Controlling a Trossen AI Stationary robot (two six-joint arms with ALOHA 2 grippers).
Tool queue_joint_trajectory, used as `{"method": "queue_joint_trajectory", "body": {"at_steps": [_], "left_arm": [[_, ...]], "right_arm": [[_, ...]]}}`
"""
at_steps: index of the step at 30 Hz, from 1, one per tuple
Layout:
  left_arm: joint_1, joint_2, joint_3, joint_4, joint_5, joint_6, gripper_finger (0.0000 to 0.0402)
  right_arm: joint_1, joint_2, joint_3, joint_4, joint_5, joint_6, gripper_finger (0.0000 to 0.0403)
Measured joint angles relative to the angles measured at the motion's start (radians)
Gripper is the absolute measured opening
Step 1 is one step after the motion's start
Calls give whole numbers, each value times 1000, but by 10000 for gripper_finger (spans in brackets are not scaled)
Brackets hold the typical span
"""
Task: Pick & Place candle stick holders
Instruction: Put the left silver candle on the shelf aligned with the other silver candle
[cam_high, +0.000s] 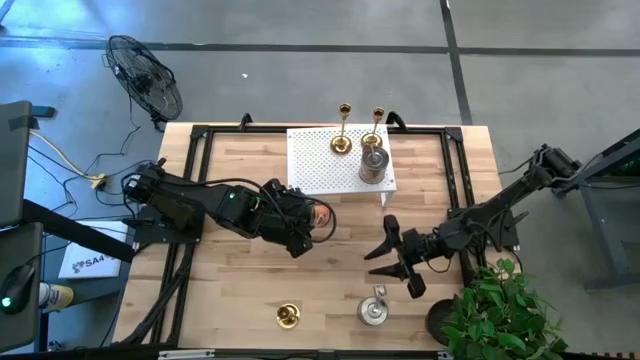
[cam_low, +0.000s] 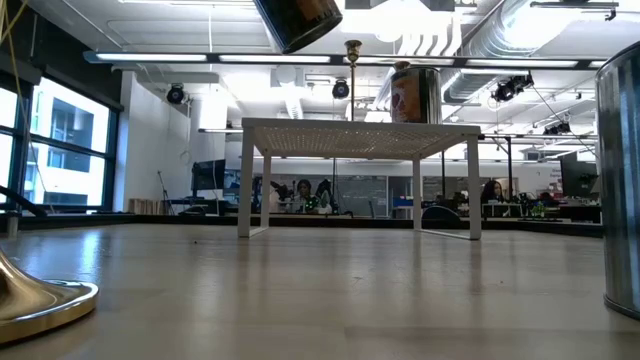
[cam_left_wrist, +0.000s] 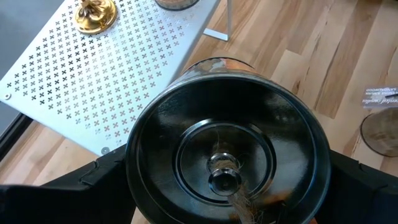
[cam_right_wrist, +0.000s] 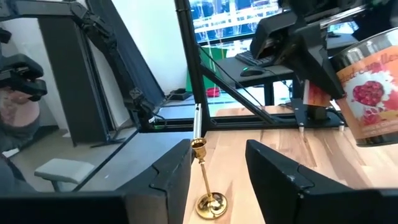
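Beside the rack (cam_high: 330, 160), left gripper (cam_high: 312, 222) clamping candle tin (cam_left_wrist: 227, 155) (lifted), right gripper (cam_high: 398, 262) apart.

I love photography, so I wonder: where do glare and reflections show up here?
Low view: ceiling strip lights glare; the table mirrors them. Left wrist view: the candle tin in the left gripper gleams in rings. Right wrist view: the gold candlestick beyond the right gripper glints.

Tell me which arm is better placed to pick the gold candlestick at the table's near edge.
Right. Its open pincer is empty, and its wrist view looks straight at the slim shiny gold candlestick between its fingers. The left pincer is shut on a squat cylindrical metal tin, so it is occupied.
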Motion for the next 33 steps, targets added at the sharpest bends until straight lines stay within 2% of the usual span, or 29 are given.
{"method": "queue_joint_trajectory", "body": {"at_steps": [11, 33], "left_arm": [[0, 0, 0, 1, 4, 0, 351], [0, 0, 0, 3, 13, 0, 351]], "right_arm": [[0, -11, 0, -9, 45, -4, 201], [1, -12, 0, -12, 105, 17, 367]]}}
